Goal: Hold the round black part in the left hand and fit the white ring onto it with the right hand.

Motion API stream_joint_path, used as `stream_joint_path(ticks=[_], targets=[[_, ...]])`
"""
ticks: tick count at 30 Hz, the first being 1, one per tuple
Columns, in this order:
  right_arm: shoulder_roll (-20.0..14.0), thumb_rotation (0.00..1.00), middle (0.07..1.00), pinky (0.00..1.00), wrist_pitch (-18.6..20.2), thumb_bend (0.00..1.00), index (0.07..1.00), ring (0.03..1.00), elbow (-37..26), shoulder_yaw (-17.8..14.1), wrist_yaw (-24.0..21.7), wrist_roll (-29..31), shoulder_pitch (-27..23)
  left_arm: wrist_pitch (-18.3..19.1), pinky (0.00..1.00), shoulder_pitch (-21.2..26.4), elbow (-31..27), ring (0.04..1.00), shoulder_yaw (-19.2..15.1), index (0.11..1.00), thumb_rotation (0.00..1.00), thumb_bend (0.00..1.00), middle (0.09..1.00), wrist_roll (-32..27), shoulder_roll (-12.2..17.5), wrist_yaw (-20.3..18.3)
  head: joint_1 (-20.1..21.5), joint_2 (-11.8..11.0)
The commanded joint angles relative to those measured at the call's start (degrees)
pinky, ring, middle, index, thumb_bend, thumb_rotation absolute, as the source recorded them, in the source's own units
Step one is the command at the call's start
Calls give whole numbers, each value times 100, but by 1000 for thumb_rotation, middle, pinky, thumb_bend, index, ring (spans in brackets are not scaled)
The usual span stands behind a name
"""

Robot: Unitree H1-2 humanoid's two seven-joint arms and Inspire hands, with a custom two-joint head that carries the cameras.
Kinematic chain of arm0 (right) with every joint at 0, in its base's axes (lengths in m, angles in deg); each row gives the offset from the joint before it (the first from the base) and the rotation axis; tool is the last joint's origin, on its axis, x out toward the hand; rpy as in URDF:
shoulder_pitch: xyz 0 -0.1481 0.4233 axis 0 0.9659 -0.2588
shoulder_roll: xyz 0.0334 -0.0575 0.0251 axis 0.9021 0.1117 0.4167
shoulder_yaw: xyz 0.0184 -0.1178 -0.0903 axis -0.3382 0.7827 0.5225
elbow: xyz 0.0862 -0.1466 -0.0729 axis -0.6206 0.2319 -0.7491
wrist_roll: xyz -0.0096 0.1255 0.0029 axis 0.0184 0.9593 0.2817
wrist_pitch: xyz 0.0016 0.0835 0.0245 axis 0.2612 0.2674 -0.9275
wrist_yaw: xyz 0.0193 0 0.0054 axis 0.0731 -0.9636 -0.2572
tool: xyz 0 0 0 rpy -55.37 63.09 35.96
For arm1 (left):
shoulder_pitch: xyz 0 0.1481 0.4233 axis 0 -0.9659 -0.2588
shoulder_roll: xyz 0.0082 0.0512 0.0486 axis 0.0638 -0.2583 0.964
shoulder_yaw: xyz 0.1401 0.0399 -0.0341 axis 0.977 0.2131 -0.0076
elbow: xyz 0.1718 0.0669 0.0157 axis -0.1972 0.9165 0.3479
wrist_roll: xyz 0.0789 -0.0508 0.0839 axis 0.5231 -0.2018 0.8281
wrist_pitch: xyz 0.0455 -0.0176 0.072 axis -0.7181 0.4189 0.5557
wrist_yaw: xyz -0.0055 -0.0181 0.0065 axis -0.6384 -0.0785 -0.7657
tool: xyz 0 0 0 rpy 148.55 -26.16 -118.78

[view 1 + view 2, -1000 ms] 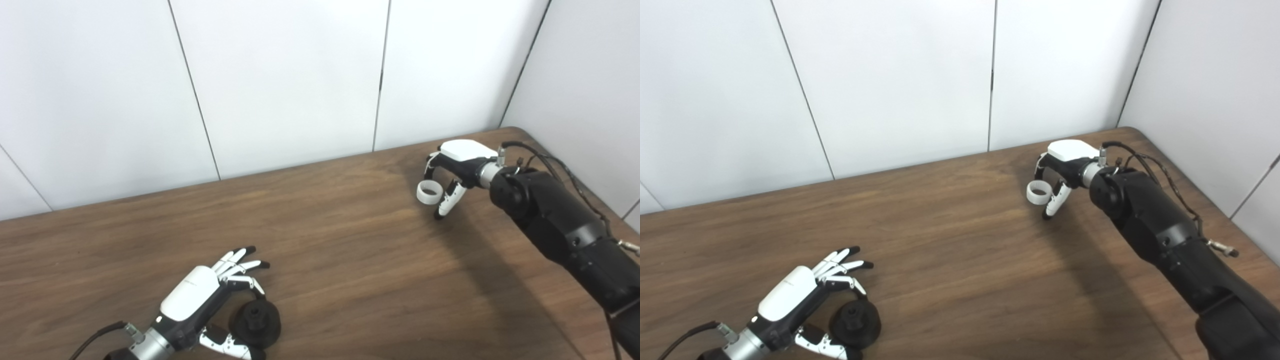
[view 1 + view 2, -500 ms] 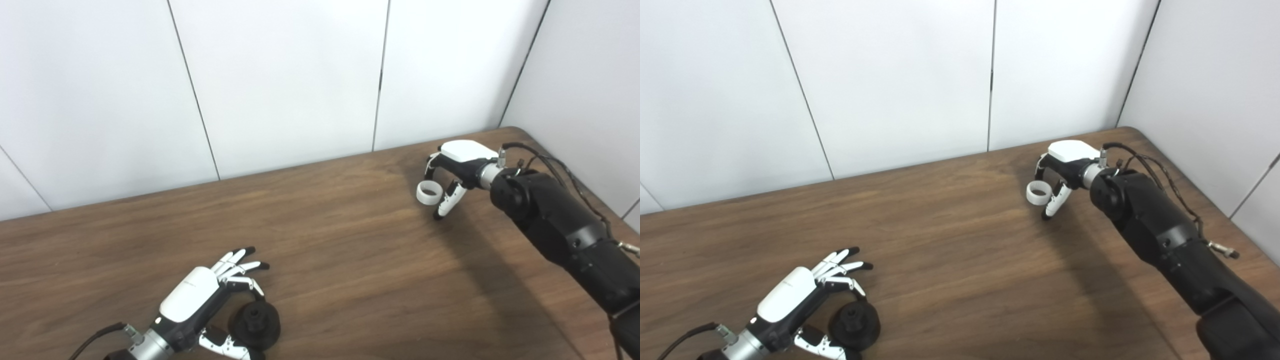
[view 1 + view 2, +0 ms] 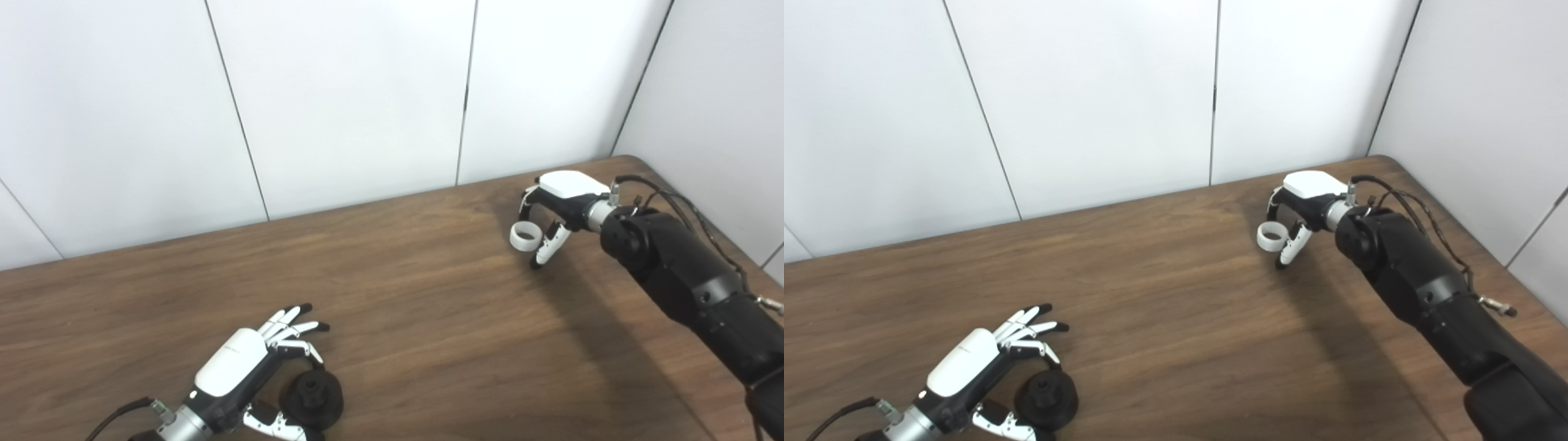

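Two hands work over a brown wood-grain table (image 3: pixel 398 294) backed by white wall panels (image 3: pixel 343 98) with dark seams. At near left, the left hand (image 3: pixel 245 373) curls finger and thumb around the black part (image 3: pixel 313 398), which lies on the table, its other fingers spread. Far right, near the table's rounded corner, the right hand (image 3: pixel 554 211) has its open finger and thumb around the white ring (image 3: pixel 525 236).

L hand (image 3: pixel 236 370) low, fingers spread, thumb curled under; R hand (image 3: pixel 554 205) low, fingers curled down
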State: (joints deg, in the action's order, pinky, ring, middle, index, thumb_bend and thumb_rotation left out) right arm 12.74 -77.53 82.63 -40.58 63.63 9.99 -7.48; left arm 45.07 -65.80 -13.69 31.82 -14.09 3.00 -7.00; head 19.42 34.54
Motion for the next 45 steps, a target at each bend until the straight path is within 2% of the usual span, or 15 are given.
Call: stream_joint_path(ticks=[1, 3, 6, 9, 22, 33, 39, 45], targets=[[-64, 274, 898, 1000, -89, 860, 636, 1000, -8, -61, 157, -8, -262, 21, 1000, -78, -30, 1000, 43, 483, 57, 524, 879, 150, 80, -230, -5, 11], [-57, 272, 894, 1000, -122, 862, 631, 1000, 33, -53, 195, -18, -274, 22, 1000, -85, -34, 1000, 26, 483, 57, 524, 878, 148, 71, -242, -18, 6], [-17, 175, 872, 1000, -186, 612, 521, 1000, 155, -51, 339, -38, -298, 24, 1000, -105, -66, 1000, -10, 483, 57, 524, 876, 149, 58, -262, -43, 23], [19, 144, 830, 1000, -271, 535, 487, 990, 275, -18, 544, -93, -322, 24, 1000, -122, -95, 1000, -37, 483, 57, 524, 878, 135, 65, -289, -49, 33], [-18, 143, 836, 1000, -234, 526, 481, 997, 207, 10, 501, -124, -368, 23, 1000, -182, -141, 1000, -184, 483, 57, 524, 876, 148, 72, -367, -55, 58], [-82, 142, 883, 1000, -305, 526, 480, 1000, 160, 38, 442, -144, -368, 24, 1000, -176, -109, 1000, -255, 483, 58, 524, 878, 181, 92, -397, -111, 84], [-48, 142, 883, 1000, -294, 527, 481, 1000, -530, 14, 142, -68, -354, 23, 1000, -128, 14, 1000, -224, 483, 57, 524, 876, 142, 90, -351, -136, 107], [22, 142, 883, 1000, -632, 526, 480, 1000, -1154, 17, -140, 187, -433, 21, 1000, -62, 98, 1000, -195, 483, 58, 524, 878, 153, 65, -369, -169, 98]])
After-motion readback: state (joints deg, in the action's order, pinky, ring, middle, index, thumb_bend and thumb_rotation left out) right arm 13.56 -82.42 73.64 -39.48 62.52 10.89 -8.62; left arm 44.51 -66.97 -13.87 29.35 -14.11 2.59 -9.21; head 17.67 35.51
